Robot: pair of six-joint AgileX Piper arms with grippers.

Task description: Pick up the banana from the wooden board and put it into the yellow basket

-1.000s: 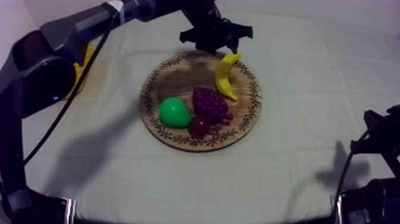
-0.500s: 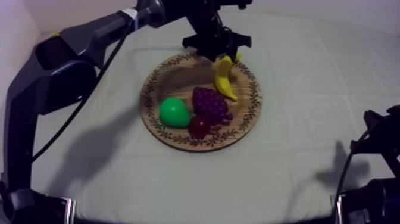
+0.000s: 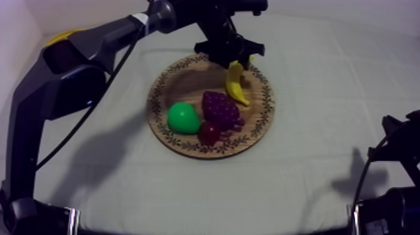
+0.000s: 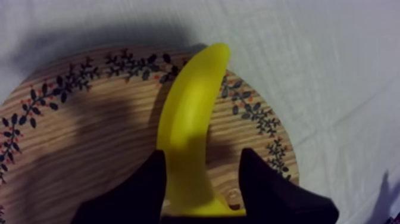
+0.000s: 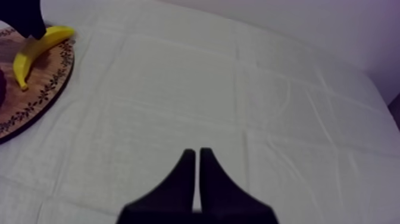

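From above, the left arm reaches across the counter and its left tool sits down over the far half of the banana. The banana lies on the far right part of the wooden board, by the patterned rim. Nearer on the board are the bunch of grapes, with the green pear beside it and the small red fruit touching the grapes' near side. A sliver of the yellow basket peeps from behind the left arm at the counter's far left.

That view hides how the fingers stand, and the left wrist view supplies it. The two black fingers are apart, one at each side of the banana. One lies against the fruit, while a strip of board shows between the fruit and the other.

The right wrist view has the right tool with its fingers together as a narrow wedge over bare cloth, well apart from the board's rim. Far off, it catches the banana from the side, with the left tool at the fruit's middle.
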